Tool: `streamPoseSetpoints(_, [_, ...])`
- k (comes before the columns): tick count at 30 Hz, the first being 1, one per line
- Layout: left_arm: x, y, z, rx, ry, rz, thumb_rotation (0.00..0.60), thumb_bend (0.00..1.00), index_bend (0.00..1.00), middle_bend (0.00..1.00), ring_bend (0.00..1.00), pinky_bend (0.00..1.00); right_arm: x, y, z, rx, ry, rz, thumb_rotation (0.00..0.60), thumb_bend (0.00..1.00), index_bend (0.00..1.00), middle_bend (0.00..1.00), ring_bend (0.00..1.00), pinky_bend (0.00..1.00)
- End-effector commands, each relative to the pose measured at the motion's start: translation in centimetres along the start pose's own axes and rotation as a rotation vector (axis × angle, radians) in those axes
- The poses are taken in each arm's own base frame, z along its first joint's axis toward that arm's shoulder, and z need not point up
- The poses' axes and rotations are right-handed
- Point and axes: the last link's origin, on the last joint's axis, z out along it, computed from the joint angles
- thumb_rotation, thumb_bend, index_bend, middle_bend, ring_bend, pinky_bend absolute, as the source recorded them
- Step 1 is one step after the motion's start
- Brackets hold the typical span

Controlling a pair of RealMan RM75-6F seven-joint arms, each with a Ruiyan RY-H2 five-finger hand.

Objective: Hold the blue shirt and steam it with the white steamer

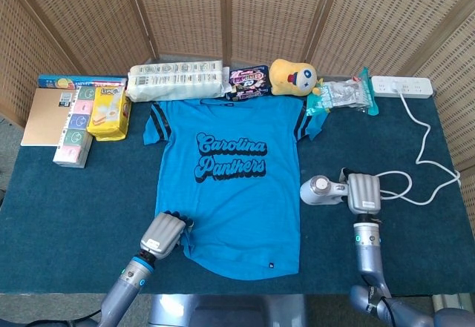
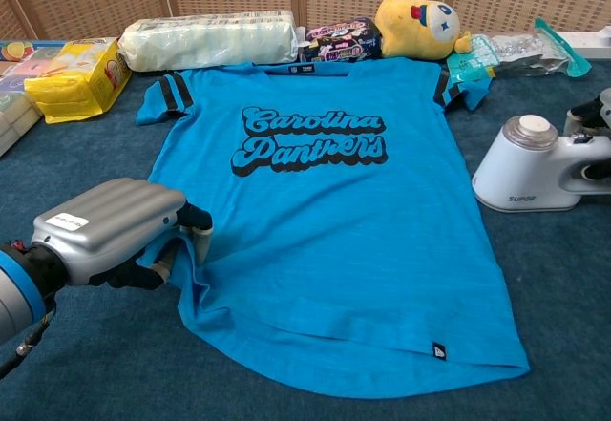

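The desk [image 1: 89, 193] is being covered by a dark blue cloth, and the blue shirt [image 1: 230, 186] is being kept spread flat at its middle, collar toward the far screen and hem toward the robot. A crease is being raised at the shirt's lower left edge, where the cloth is being pinched by the curled fingers [image 2: 196, 222] of the left hand [image 2: 105, 235]. If that pinch is being held too lightly, the shirt is likely to be dragged sideways once steaming begins.

The white steamer [image 2: 535, 168] is being kept on the desk just beside the shirt's right edge. Its handle is being covered by the right hand [image 1: 364, 193], whose fingers are being wrapped around it in the head view, though how firmly it is being gripped cannot be told. A loose hold is risking a tilted or dropped steamer.

The white cable [image 1: 427, 145] is being trailed from the steamer toward the power strip [image 1: 401, 85]; a snag or taut pull is being risked as the steamer is carried leftward over the shirt.
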Motion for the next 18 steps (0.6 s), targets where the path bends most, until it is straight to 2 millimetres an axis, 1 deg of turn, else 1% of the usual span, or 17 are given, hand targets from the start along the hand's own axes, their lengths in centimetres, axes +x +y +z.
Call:
streamPoseSetpoints(1, [0.0,0.0,0.0,0.002,0.002,0.001,0.600,0.66,0.52,0.54,0.48,0.51,0.3,-0.2,0.2,0.003,0.001,0.026,0.600,0.42,0.68,0.68,0.69,0.68])
streamPoseSetpoints(10, [0.1,0.1,-0.1,0.001,0.005,0.004,0.600,0.66,0.52,0.54,0.48,0.51,1.8,-0.6,0.7,-0.037,-0.029,0.211,0.600,0.42,0.74,0.72,0.75,0.73])
streamPoseSetpoints(18, [0.2,0.1,-0.2,0.004,0.010,0.005,0.600,0.66,0.52,0.54,0.48,0.51,2.7,-0.6,0.7,-0.091,-0.079,0.349,0.600,0.41,0.74,0.72,0.76,0.74])
